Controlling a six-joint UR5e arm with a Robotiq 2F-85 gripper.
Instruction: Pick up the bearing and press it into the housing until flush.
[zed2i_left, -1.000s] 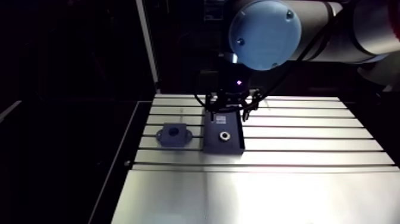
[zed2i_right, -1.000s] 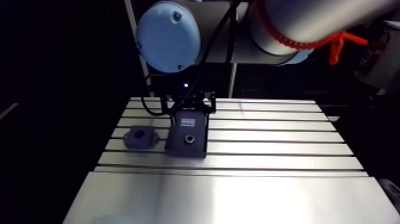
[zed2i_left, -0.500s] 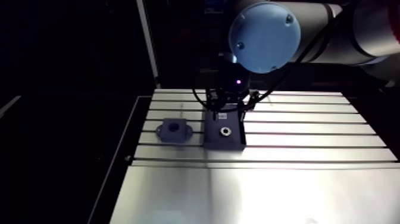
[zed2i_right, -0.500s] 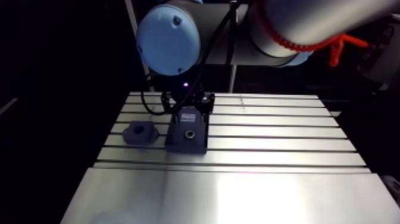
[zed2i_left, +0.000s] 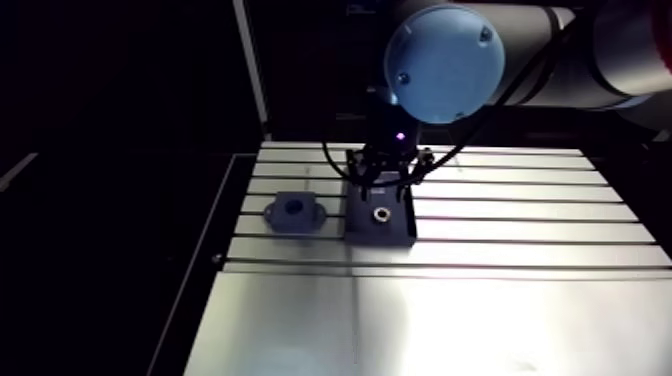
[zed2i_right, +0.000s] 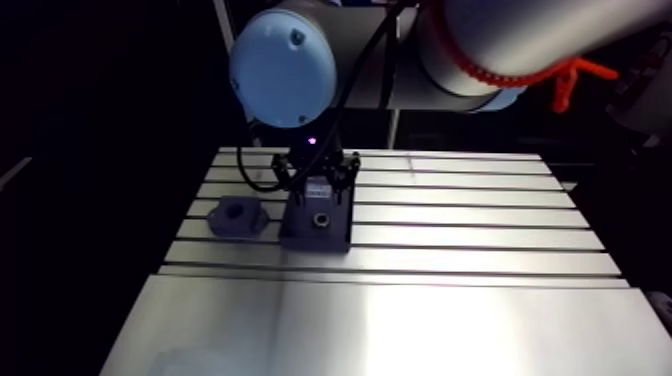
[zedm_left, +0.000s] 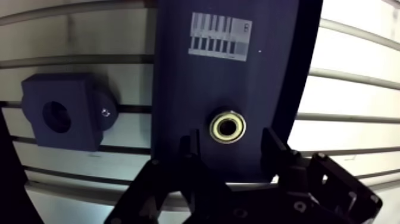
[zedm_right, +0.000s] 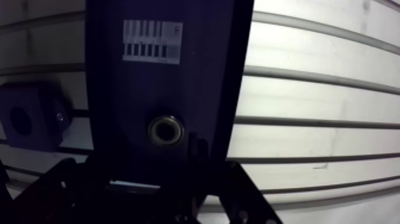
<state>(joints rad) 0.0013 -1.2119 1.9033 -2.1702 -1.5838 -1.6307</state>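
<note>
Wrist view shows my gripper spread wide and empty, with the bearing lying on the dark tray just ahead of its fingers. I judge that nothing is done yet: the housing beside the tray has an empty bore, so grasping, carrying and pressing all remain.

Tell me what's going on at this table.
The robot arm's gripper hangs open over a dark plate on the slotted table. The bearing sits on that plate, just ahead of the gap between the fingers, not yet gripped. The housing lies beside the plate, its bore empty. The pickup has not been made.
</note>
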